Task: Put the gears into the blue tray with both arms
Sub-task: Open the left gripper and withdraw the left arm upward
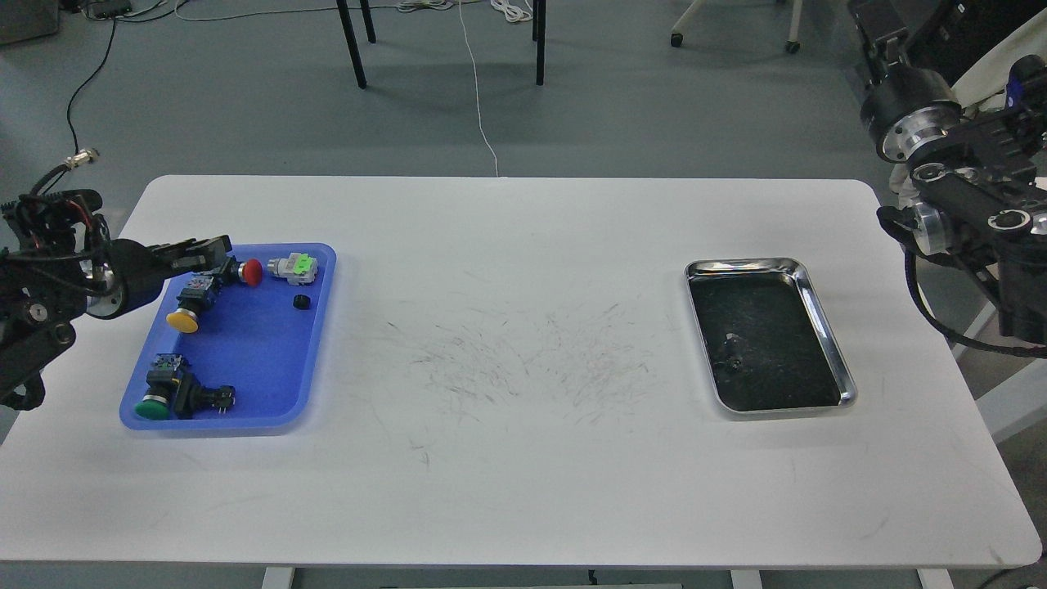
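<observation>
Gear (302,302) is deposited in blue tray (245,360), just beyond left gripper (214,245), jaws state indeterminate; another is judged outstanding in steel tray (826,327).
</observation>
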Controlling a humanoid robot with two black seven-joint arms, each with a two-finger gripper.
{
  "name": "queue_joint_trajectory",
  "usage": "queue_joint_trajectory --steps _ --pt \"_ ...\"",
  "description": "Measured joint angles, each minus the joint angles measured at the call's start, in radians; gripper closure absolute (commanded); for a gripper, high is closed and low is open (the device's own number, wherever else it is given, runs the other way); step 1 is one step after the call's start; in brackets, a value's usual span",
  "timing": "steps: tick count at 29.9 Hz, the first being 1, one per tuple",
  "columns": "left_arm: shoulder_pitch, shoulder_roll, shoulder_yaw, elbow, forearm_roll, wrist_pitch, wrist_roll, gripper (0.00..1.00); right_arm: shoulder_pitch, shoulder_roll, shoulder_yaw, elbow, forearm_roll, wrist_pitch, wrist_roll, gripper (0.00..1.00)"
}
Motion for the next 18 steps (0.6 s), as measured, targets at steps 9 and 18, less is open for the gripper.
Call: queue_joint_trajectory --steps 9,18 --pt "-0.082 0.044 -0.029 -0.003 -0.398 -0.004 0.006 0.46 0.009 -0.038 0.000 0.052 0.000 0.002 -0.009 0.08" --pt "-0.122 0.064 -0.171 -0.002 -0.758 -0.020 0.010 0.30 0.014 -0.111 -0.020 0.146 -0.003 0.013 -0.029 0.06"
